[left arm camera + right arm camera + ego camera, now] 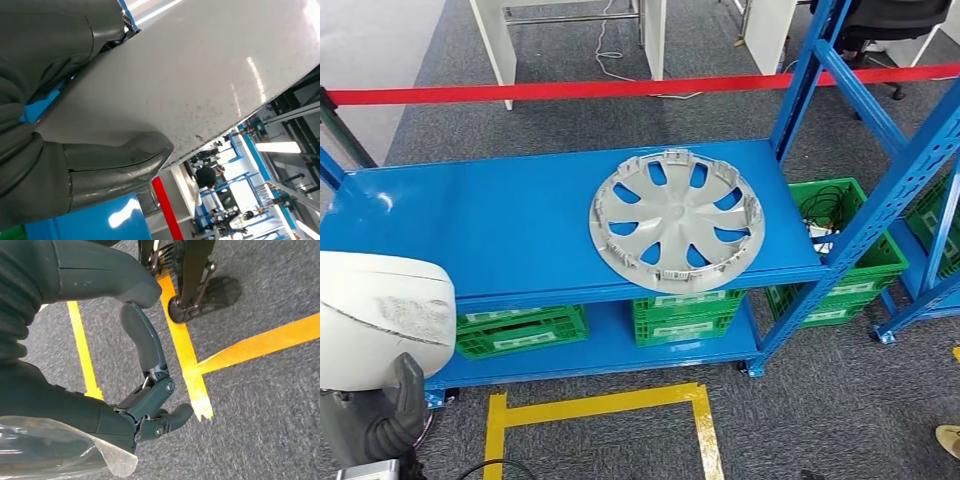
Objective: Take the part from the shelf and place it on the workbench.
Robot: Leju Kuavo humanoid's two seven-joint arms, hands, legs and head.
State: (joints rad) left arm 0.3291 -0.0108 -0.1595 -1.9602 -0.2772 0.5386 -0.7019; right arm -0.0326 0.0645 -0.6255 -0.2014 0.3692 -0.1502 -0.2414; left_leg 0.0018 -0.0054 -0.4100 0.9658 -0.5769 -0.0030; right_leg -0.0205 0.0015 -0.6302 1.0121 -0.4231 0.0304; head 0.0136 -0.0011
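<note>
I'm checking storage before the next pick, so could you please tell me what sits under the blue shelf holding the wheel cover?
Under the blue shelf, green crates rest on the lower level, another further left. The shelf hides their insides.

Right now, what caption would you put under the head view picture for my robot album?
A grey hubcap lies flat on the blue shelf, green crates stored underneath.

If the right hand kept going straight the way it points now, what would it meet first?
Most likely the grey carpet. In the right wrist view the right hand, empty with fingers apart, points down toward the floor near the yellow tape; nothing shows in between, though depth is unclear.
</note>
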